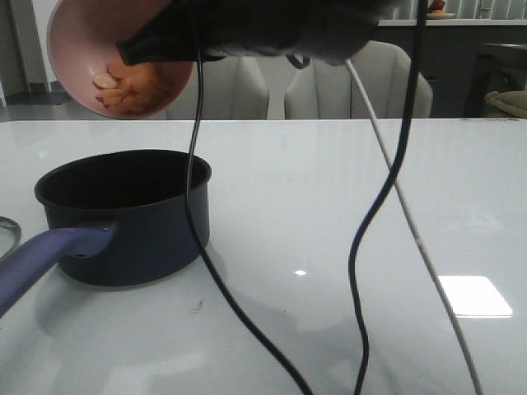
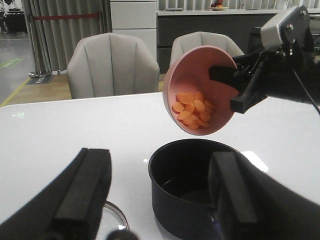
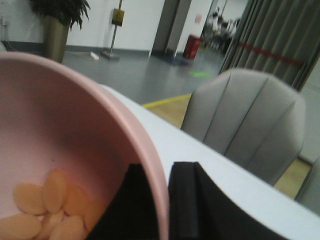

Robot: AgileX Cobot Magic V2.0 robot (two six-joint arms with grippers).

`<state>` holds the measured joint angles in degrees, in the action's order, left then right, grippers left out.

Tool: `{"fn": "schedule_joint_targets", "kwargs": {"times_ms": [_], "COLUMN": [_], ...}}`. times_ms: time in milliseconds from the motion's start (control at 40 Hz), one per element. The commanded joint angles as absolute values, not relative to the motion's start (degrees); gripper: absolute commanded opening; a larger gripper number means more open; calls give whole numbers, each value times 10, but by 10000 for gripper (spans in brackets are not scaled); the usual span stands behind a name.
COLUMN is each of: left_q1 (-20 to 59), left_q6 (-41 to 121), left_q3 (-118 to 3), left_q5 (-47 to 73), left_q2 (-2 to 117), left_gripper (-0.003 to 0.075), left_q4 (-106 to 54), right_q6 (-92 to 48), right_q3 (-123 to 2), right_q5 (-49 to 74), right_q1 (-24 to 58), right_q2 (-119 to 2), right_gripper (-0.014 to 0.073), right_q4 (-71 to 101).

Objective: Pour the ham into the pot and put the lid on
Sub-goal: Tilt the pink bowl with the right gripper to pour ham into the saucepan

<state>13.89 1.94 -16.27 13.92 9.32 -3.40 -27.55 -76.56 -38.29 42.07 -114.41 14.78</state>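
Observation:
My right gripper (image 1: pixel 152 45) is shut on the rim of a pink bowl (image 1: pixel 82 49), one finger inside and one outside (image 3: pixel 165 180). It holds the bowl tilted in the air above the pot (image 1: pixel 136 218). The ham (image 1: pixel 132 86) lies as orange-pink pieces in the bowl's low side (image 2: pixel 192 110). The dark navy pot stands on the white table with its black inside bare and its purplish handle (image 1: pixel 49 255) pointing toward me. My left gripper (image 2: pixel 160 200) is open just short of the pot (image 2: pixel 190 175). Only an edge of the glass lid (image 2: pixel 117 217) shows beside the pot.
Black and white cables (image 1: pixel 362 247) hang from the right arm down across the table's middle. Grey chairs (image 1: pixel 362 82) stand behind the far table edge. A bright light patch (image 1: pixel 473 295) lies on the table at the right.

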Motion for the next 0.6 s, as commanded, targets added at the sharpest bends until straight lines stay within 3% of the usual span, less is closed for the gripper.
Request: {"fn": "schedule_joint_targets", "kwargs": {"times_ms": [0, 200, 575], "left_q1": [143, 143, 143], "left_q6": [19, 19, 19], "left_q3": [-179, -179, -179], "left_q5": [92, 92, 92], "left_q2": [99, 99, 99], "left_gripper": [455, 455, 454], "left_q4": [-36, -36, -36], "right_q6": [-278, -309, -438], "right_q3": [-760, -734, -733], "right_q5": [-573, -734, -738], "right_q1": [422, 422, 422], "right_q2": [-1134, -1169, -1177], "right_gripper": [139, 139, 139], "right_q4": [56, 27, -9]}}
